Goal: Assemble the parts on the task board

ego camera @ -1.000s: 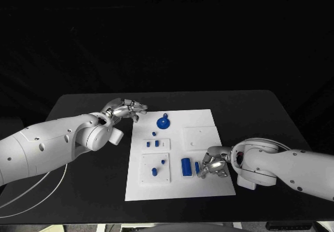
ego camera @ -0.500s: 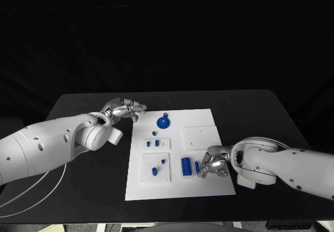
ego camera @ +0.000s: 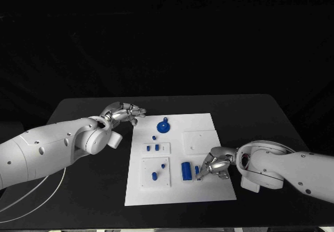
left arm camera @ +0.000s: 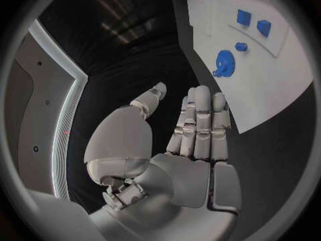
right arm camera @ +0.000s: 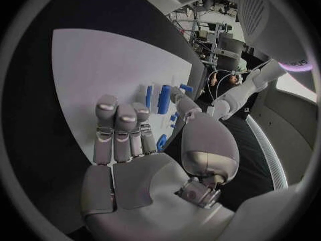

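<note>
The right hand is being held over the near right part of the task board, fingers spread and empty, just beside the blue cylinder. The left hand is being kept open and empty above the table, off the board's far left corner.

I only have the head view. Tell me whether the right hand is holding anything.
Observer: The right wrist view shows the right hand with a bare palm, its fingers stretched side by side over the task board.
Operator: Now check the left hand.
Observer: The left wrist view shows the left hand holding nothing, fingers straight, thumb apart, over the black table beside the board's edge.
Operator: Report anything near the right thumb.
Observer: A small blue part shows in the gap between fingers and thumb; I cannot tell if it touches either.
</note>
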Robot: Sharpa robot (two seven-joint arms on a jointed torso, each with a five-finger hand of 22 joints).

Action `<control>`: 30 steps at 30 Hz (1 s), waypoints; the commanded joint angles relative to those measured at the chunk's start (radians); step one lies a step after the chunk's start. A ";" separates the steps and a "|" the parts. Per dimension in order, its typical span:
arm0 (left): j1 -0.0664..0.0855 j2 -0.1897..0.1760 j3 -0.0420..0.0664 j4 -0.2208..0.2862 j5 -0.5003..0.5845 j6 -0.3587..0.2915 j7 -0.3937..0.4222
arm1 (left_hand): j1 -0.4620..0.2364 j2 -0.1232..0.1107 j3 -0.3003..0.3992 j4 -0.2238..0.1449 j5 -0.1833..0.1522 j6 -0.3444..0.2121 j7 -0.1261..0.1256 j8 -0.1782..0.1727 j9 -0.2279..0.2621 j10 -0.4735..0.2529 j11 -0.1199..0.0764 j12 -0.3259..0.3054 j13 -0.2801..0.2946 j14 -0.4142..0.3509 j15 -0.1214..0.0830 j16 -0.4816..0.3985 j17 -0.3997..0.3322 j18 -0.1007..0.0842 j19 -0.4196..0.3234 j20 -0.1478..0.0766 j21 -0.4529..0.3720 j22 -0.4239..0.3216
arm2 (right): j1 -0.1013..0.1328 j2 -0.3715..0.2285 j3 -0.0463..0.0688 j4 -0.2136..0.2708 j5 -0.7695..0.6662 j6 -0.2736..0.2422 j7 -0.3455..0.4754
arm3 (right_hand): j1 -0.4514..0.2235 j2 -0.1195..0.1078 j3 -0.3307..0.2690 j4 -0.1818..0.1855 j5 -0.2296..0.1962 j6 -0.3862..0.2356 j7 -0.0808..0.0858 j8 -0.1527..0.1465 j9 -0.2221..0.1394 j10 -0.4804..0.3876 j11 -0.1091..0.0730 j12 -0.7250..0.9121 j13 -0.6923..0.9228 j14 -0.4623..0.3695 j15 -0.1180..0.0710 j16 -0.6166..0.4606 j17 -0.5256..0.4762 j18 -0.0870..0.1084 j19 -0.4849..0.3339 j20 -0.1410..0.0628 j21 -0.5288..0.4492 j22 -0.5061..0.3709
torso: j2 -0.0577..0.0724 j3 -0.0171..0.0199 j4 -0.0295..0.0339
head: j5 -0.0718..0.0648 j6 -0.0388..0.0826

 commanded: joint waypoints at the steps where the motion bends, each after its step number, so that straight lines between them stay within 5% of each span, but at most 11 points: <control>1: 0.002 0.003 0.001 -0.013 0.042 0.014 0.025 | 0.007 0.006 0.000 0.003 -0.004 0.002 -0.005 0.006 0.000 0.006 0.006 0.002 0.001 0.002 0.006 -0.004 0.001 0.025 0.005 -0.009 -0.006 0.018 | 0.022 -0.001 0.004 -0.017 0.010 -0.040 0.072 | -0.018 0.000 -0.024 -0.010 0.012 -0.033 0.031 0.006 0.009 0.000 -0.005 0.003 -0.002 -0.007 -0.003 -0.003 0.001 0.037 -0.006 -0.001 -0.006 0.010 | -0.001 -0.0027 -0.0014 | 0.000 0.021; 7: 0.005 0.003 0.001 -0.036 0.085 -0.008 0.047 | 0.009 0.008 -0.001 0.001 -0.003 0.004 -0.006 0.010 0.000 0.012 0.004 0.004 0.002 0.004 0.004 -0.003 0.002 0.025 0.006 -0.010 -0.006 0.018 | 0.059 0.015 0.005 -0.109 0.133 -0.133 0.201 | -0.041 0.021 -0.049 -0.016 0.006 -0.024 0.027 0.013 0.015 -0.002 -0.010 0.003 -0.007 -0.010 -0.008 -0.006 0.002 0.037 -0.009 -0.006 -0.013 0.007 | -0.005 -0.0058 -0.0029 | -0.006 0.071; 13: 0.031 0.024 0.002 -0.089 0.124 -0.052 0.077 | 0.022 0.021 0.005 -0.006 0.002 0.004 -0.007 0.013 -0.001 0.012 0.003 0.003 0.002 0.001 0.004 -0.005 0.002 0.025 0.005 -0.011 -0.007 0.018 | 0.081 0.094 0.026 -0.274 0.275 -0.192 0.373 | -0.050 0.092 -0.066 -0.040 -0.063 -0.017 0.024 0.018 0.021 -0.026 -0.012 -0.035 -0.038 -0.038 -0.009 -0.061 -0.024 0.035 -0.050 0.006 -0.060 -0.012 | -0.016 -0.0119 -0.0057 | -0.011 0.121; 18: 0.051 0.064 0.004 -0.167 0.144 -0.055 0.105 | 0.052 0.017 0.010 -0.035 0.009 0.020 -0.016 0.027 0.001 0.021 0.002 0.007 0.005 -0.004 0.002 -0.011 0.001 0.023 -0.001 -0.012 -0.010 0.018 | 0.081 0.201 0.062 -0.507 0.520 -0.146 0.435 | -0.049 0.118 -0.069 -0.056 -0.067 -0.036 0.034 0.009 0.021 -0.094 0.001 -0.104 -0.085 -0.104 0.005 -0.152 -0.067 0.037 -0.120 0.027 -0.142 -0.050 | -0.037 -0.0232 -0.0067 | -0.008 0.154; 23: 0.057 0.110 0.005 -0.243 0.167 -0.037 0.119 | 0.079 0.022 0.019 -0.089 0.013 0.035 -0.021 0.038 -0.001 0.034 0.008 0.009 0.008 -0.057 0.014 -0.103 -0.040 0.004 -0.044 0.002 -0.052 0.002 | 0.078 0.283 0.104 -0.668 0.586 -0.139 0.490 | -0.035 0.123 -0.066 -0.060 -0.072 -0.054 0.050 0.004 0.024 -0.153 0.019 -0.190 -0.165 -0.156 0.026 -0.270 -0.132 0.026 -0.189 0.070 -0.244 -0.109 | -0.042 -0.0240 -0.0039 | -0.006 0.175; 24: 0.057 0.122 0.006 -0.259 0.173 -0.031 0.120 | 0.077 0.024 0.023 -0.097 0.014 0.034 -0.021 0.039 -0.002 0.034 0.012 0.007 0.008 -0.085 0.025 -0.151 -0.060 -0.003 -0.064 0.010 -0.072 -0.006 | 0.070 0.296 0.125 -0.690 0.600 -0.135 0.494 | -0.032 0.126 -0.063 -0.060 -0.071 -0.059 0.054 0.003 0.025 -0.170 0.025 -0.213 -0.185 -0.169 0.033 -0.299 -0.148 0.023 -0.208 0.080 -0.269 -0.124 | -0.042 -0.0239 -0.0042 | -0.005 0.178; 25: 0.057 0.131 0.006 -0.275 0.177 -0.026 0.123 | 0.074 0.026 0.028 -0.102 0.015 0.032 -0.021 0.039 -0.003 0.031 0.015 0.004 0.006 -0.113 0.040 -0.197 -0.079 -0.008 -0.084 0.020 -0.091 -0.013 | 0.055 0.310 0.153 -0.712 0.616 -0.126 0.503 | -0.029 0.131 -0.056 -0.060 -0.062 -0.077 0.068 -0.006 0.022 -0.216 0.033 -0.258 -0.218 -0.225 0.056 -0.357 -0.175 0.012 -0.261 0.095 -0.314 -0.145 | -0.043 -0.0237 -0.0035 | -0.007 0.181; 26: 0.057 0.143 0.006 -0.289 0.188 -0.023 0.127 | 0.069 0.028 0.034 -0.109 0.016 0.025 -0.020 0.037 -0.005 0.017 0.020 -0.003 0.002 -0.141 0.062 -0.257 -0.103 -0.013 -0.112 0.040 -0.119 -0.025 | 0.045 0.320 0.170 -0.730 0.626 -0.120 0.516 | -0.021 0.130 -0.044 -0.060 -0.065 -0.114 0.094 -0.022 0.018 -0.285 0.069 -0.359 -0.303 -0.310 0.121 -0.455 -0.228 -0.019 -0.378 0.131 -0.407 -0.188 | -0.043 -0.0232 -0.0031 | -0.007 0.182; 28: 0.057 0.159 0.006 -0.306 0.220 -0.020 0.132 | 0.062 0.030 0.039 -0.117 0.016 0.017 -0.018 0.036 -0.007 -0.001 0.027 -0.006 -0.005 -0.152 0.087 -0.317 -0.123 -0.011 -0.138 0.064 -0.148 -0.037 | 0.038 0.328 0.176 -0.749 0.630 -0.115 0.539 | -0.014 0.129 -0.042 -0.060 -0.060 -0.141 0.108 -0.032 0.015 -0.310 0.091 -0.433 -0.385 -0.349 0.160 -0.521 -0.270 -0.033 -0.432 0.153 -0.457 -0.215 | -0.044 -0.0224 -0.0018 | -0.003 0.186; 29: 0.057 0.170 0.007 -0.317 0.248 -0.014 0.136 | 0.057 0.031 0.041 -0.122 0.016 0.007 -0.017 0.032 -0.009 -0.027 0.032 -0.007 -0.015 -0.182 0.109 -0.369 -0.139 -0.010 -0.164 0.084 -0.173 -0.047 | 0.032 0.335 0.182 -0.764 0.634 -0.110 0.558 | -0.003 0.128 -0.040 -0.055 -0.061 -0.162 0.118 -0.038 0.011 -0.368 0.134 -0.529 -0.481 -0.428 0.212 -0.602 -0.319 -0.060 -0.528 0.180 -0.522 -0.243 | -0.046 -0.0217 0.0002 | 0.001 0.192; 30: 0.056 0.177 0.007 -0.323 0.265 -0.013 0.136 | 0.052 0.032 0.042 -0.124 0.015 -0.003 -0.016 0.029 -0.011 -0.047 0.036 -0.008 -0.023 -0.205 0.122 -0.405 -0.150 -0.007 -0.180 0.099 -0.190 -0.054 | 0.025 0.342 0.189 -0.778 0.640 -0.104 0.571 | 0.011 0.129 -0.038 -0.055 -0.057 -0.169 0.120 -0.040 0.009 -0.387 0.148 -0.573 -0.530 -0.465 0.230 -0.638 -0.342 -0.067 -0.565 0.188 -0.547 -0.254 | -0.048 -0.0215 0.0011 | 0.004 0.195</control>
